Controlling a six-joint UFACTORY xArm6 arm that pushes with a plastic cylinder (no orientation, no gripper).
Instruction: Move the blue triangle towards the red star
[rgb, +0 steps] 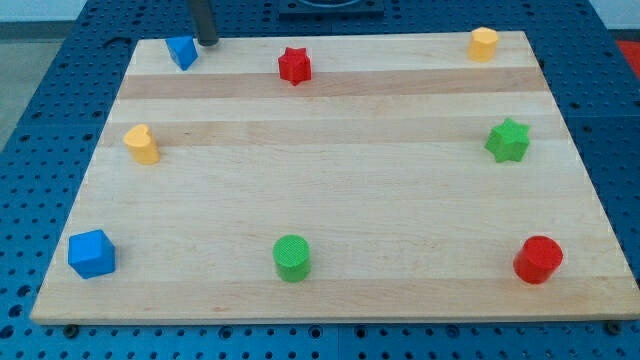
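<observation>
blue triangle (182, 51) sits at the far left corner of the wooden counter (330, 200), close to the far edge. my tip (206, 43), the lower end of the dark rod, stands just to the right of it, on the side facing the red star; whether tip and triangle touch i cannot tell, the gap is too fine to read. the tool is only this straight rod, with nothing that could part or clamp, so it holds nothing.

red star (294, 66) lies to the right of the tip along the same far strip of the counter, clearly apart from both tip and triangle.

elsewhere on the counter: a yellow block (483, 44), its shape hard to make out, at the far right corner; a green star (508, 140) on the right side, about midway between far and near; a yellow heart-like block (142, 144) on the left side, nearer than the triangle; a blue cube-like block (91, 253) at the near left corner; a green cylinder (292, 258) near the middle of the near edge; a red cylinder (538, 260) at the near right corner. all blocks stand well apart from one another.
</observation>
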